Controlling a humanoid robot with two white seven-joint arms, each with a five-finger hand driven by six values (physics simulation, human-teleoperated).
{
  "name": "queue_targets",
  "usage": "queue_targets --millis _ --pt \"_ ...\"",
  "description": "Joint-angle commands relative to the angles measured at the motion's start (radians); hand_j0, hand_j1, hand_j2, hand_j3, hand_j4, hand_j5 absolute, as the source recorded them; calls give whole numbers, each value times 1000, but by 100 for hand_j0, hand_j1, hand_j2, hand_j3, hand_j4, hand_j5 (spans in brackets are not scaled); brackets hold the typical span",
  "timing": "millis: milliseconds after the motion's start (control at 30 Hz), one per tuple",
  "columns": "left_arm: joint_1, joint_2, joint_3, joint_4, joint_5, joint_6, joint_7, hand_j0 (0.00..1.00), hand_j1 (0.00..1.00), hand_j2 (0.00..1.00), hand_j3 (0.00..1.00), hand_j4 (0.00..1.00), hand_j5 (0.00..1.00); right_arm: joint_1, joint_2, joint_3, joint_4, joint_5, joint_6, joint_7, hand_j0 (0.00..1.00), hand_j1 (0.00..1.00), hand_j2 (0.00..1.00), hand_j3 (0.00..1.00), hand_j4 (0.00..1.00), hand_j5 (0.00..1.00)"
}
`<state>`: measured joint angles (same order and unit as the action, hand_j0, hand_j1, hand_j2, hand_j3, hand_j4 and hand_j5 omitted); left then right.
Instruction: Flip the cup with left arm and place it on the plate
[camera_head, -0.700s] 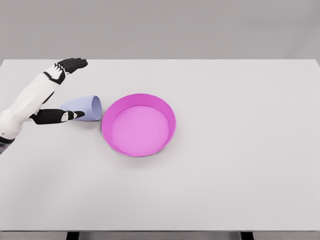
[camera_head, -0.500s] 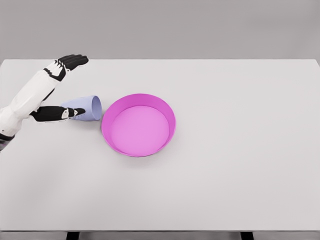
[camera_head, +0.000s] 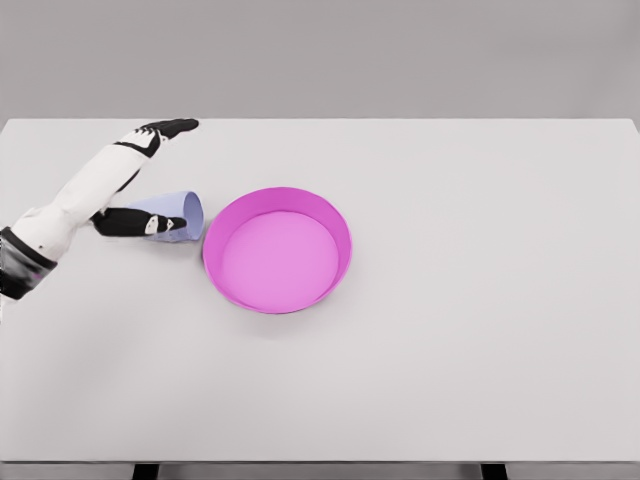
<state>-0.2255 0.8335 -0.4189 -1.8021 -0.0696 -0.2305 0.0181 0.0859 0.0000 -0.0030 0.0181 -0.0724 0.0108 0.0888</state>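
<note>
Since the earlier frame, the left hand (camera_head: 150, 180) has reached farther toward 3 o'clock, its fingers (camera_head: 172, 128) spread and thumb (camera_head: 140, 224) over the cup (camera_head: 172, 216), grasping nothing. That cup lies on its side at the plate's (camera_head: 340, 236) 9 o'clock.

White table (camera_head: 480, 330): lilac cup (camera_head: 170, 212) on side, touching magenta plate (camera_head: 278, 250).

head view | high, tilted down at table (camera_head: 450, 380) | mid-range | single view
</note>
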Motion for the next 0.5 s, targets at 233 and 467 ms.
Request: queue_targets --millis 233,467 --pt "-138 10 -175 0 212 434 -50 100 100 100 100 100 100 0 0 0 0 0 0 0 100 100 100 100 100 100" --pt "-262 79 -362 6 232 491 -112 100 100 100 100 100 100 0 0 0 0 -1 0 0 100 100 100 100 100 100"
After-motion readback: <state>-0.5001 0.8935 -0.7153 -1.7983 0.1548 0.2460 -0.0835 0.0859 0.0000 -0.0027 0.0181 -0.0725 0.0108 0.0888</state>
